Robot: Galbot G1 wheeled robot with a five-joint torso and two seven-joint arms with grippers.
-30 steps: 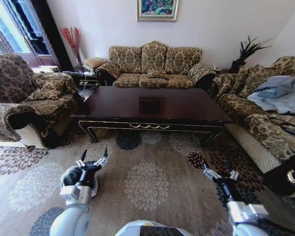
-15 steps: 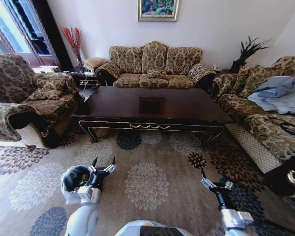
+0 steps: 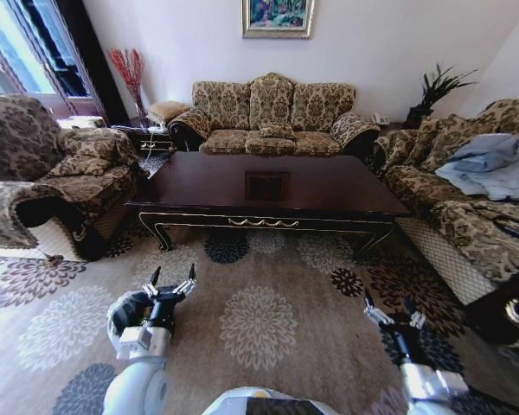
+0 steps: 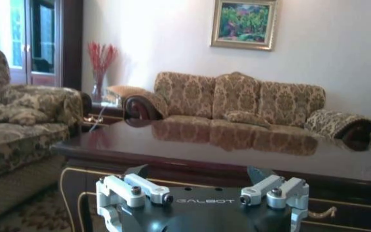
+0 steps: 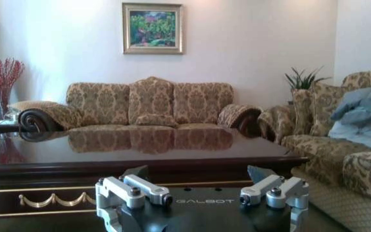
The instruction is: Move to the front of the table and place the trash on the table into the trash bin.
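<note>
While robot faces coffee table (image 3: 268,186) across patterned rug (image 3: 259,324), left gripper (image 3: 171,284) hangs low, jaws released; right gripper (image 3: 387,309) low too, jaws released.

A glossy dark red-brown table (image 3: 268,186) with gold trim stands on a beige carpet (image 3: 259,328) patterned with floral medallions. Gold-and-brown damask covers the sofa (image 3: 272,117).

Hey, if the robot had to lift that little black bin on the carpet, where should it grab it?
Probably the rim, coming from above. The bin stands upright on the carpet with its mouth up, so one finger inside and one outside could pinch the wall. The open left gripper is nearest it; the right gripper, also open, is farther off.
</note>
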